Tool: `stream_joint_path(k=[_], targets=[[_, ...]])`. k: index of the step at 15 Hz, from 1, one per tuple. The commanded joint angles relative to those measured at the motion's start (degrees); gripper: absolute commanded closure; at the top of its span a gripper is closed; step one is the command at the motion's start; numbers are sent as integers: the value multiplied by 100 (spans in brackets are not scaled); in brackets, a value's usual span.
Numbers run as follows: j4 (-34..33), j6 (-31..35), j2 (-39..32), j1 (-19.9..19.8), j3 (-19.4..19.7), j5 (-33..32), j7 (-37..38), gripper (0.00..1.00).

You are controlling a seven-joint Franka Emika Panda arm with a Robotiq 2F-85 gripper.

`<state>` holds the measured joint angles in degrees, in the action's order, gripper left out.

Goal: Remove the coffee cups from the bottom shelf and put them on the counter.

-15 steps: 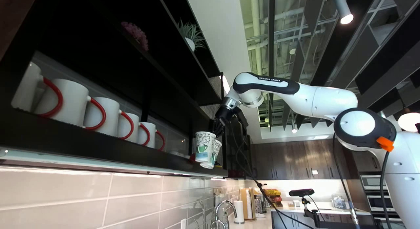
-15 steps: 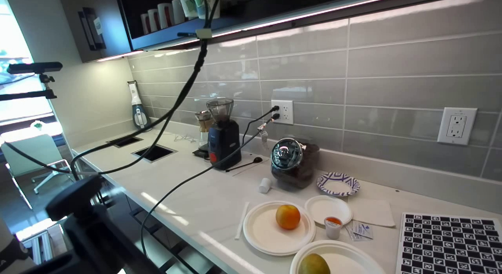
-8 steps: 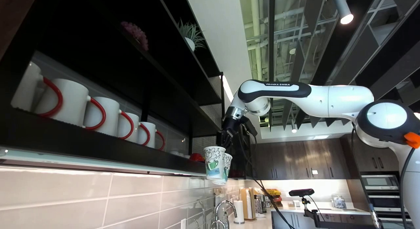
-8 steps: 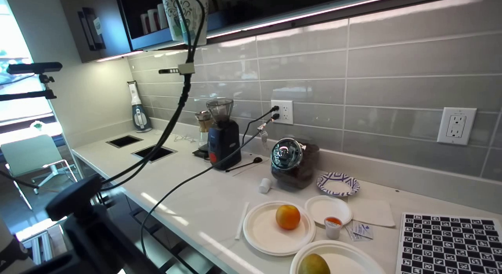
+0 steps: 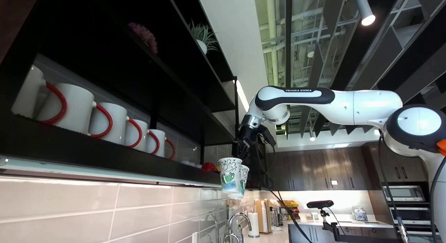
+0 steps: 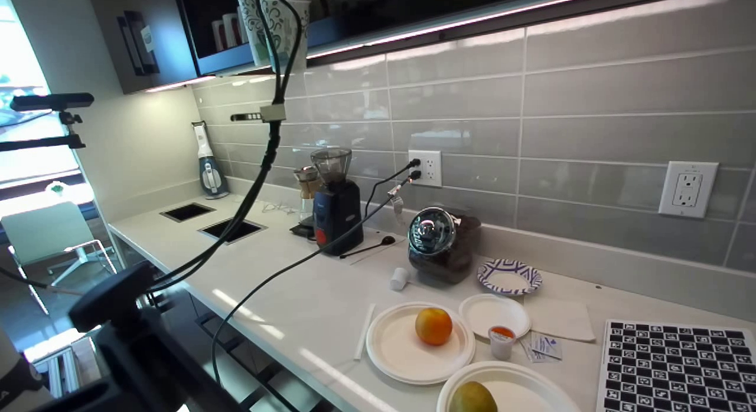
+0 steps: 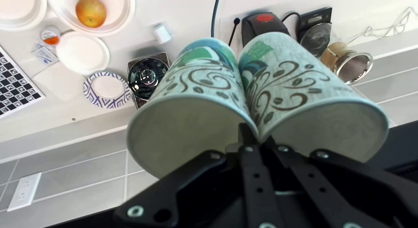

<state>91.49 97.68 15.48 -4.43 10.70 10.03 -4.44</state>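
Note:
Two pale paper coffee cups with brown swirls and a green-teal pattern hang side by side from my gripper. In the wrist view the left cup (image 7: 199,77) and the right cup (image 7: 290,77) show their open rims towards me. My gripper (image 7: 258,136) is shut on their two touching walls, one finger inside each cup. In an exterior view the cups (image 5: 230,175) hang under the gripper (image 5: 241,150), just in front of the bottom shelf (image 5: 104,149). In an exterior view the cups (image 6: 271,31) are high above the white counter (image 6: 307,294), partly behind cables.
White mugs (image 5: 75,109) with red handles stand on the bottom shelf. On the counter are a coffee grinder (image 6: 338,214), a dark jar with a shiny lid (image 6: 434,235), paper plates (image 6: 407,365) and an orange fruit (image 6: 434,326). Arm cables (image 6: 269,158) hang across the counter.
My gripper has come down and away from the shelf with both cups held. The cups now hang lower, with their bottoms below the shelf edge. A red object on the shelf is more exposed.

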Motion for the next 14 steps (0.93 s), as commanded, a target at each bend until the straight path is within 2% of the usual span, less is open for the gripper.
stream_joint_path(k=[1, 4, 7, 14], targets=[[650, 189, 196, -65, -209, -336, 55, 99], [1520, 331, 484, -39, -318, -536, -72, 99], [2484, 956, 750, -7, -368, -599, -400, 99], [4385, 3339, 1093, 91, -201, -507, -1449, 99]])
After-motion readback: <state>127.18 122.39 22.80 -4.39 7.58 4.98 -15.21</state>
